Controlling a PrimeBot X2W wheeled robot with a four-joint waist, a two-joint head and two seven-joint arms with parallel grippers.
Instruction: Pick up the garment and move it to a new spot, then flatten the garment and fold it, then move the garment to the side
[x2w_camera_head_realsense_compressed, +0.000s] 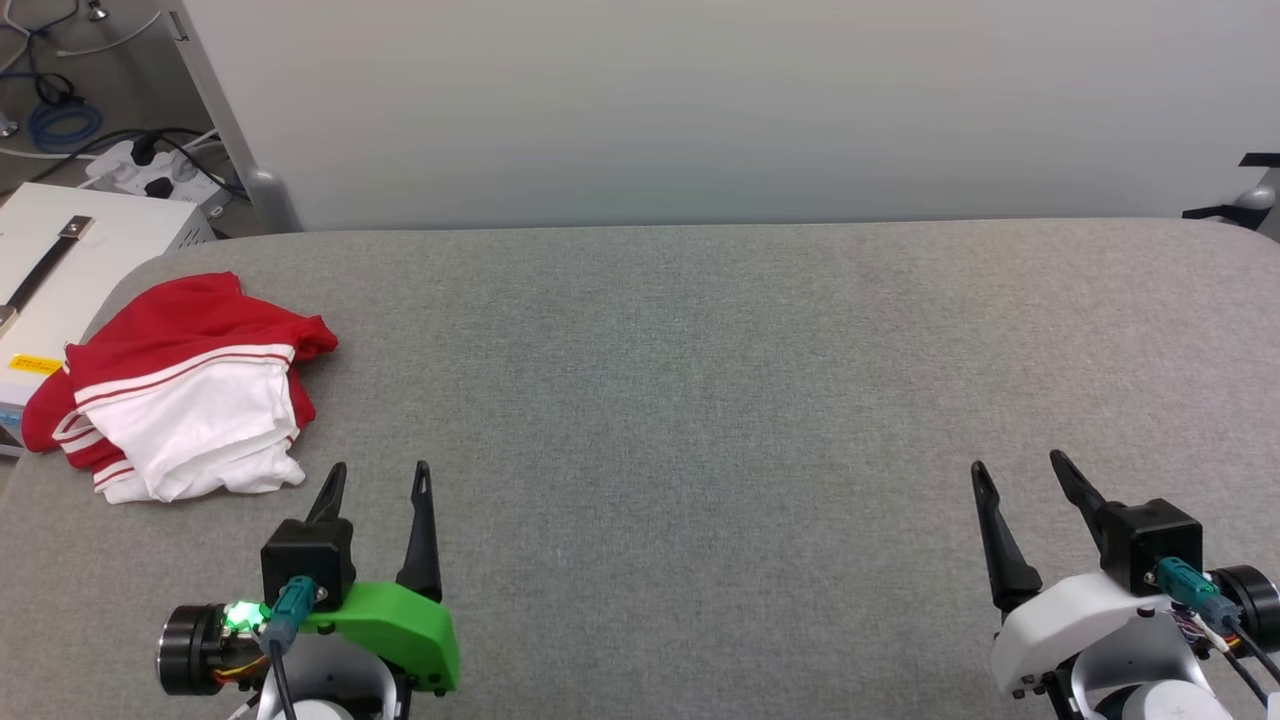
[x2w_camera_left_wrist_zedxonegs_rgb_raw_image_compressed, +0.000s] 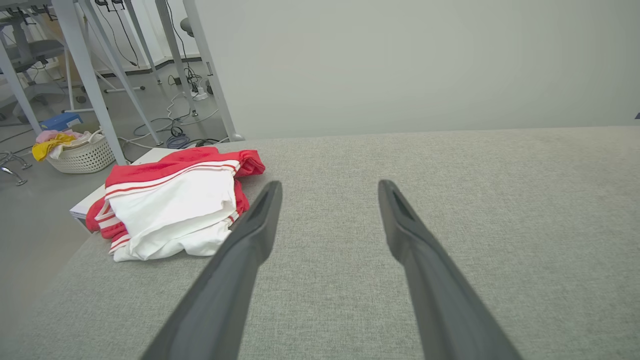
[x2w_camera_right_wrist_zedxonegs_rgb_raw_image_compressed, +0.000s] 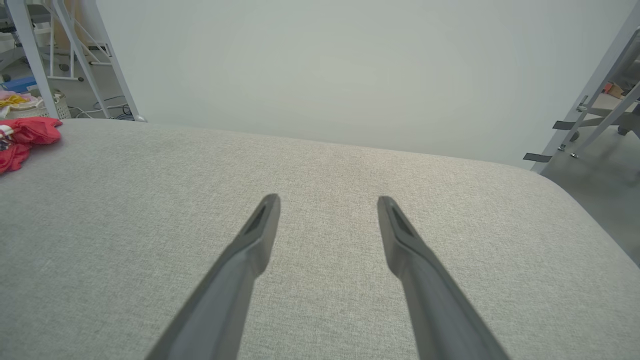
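Looks like step one, pickup, not yet begun. Seeing garment (x2w_camera_head_realsense_compressed: 180, 390) bunched at left corner of grey table (x2w_camera_head_realsense_compressed: 700, 400), seemingly overhanging the edge. Holding left gripper (x2w_camera_head_realsense_compressed: 380, 467) spread wide, empty, just beside it; right gripper (x2w_camera_head_realsense_compressed: 1018, 462) likewise spread, empty, well apart. Next probably needs reaching left, pinching a top fold, lifting toward centre.

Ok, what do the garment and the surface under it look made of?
The garment: soft, thin matte cloth, probably a knit; it slumps in loose folds. The surface: grey matte textile with a fine visible weave; rounded corners hint at padding, not certain.
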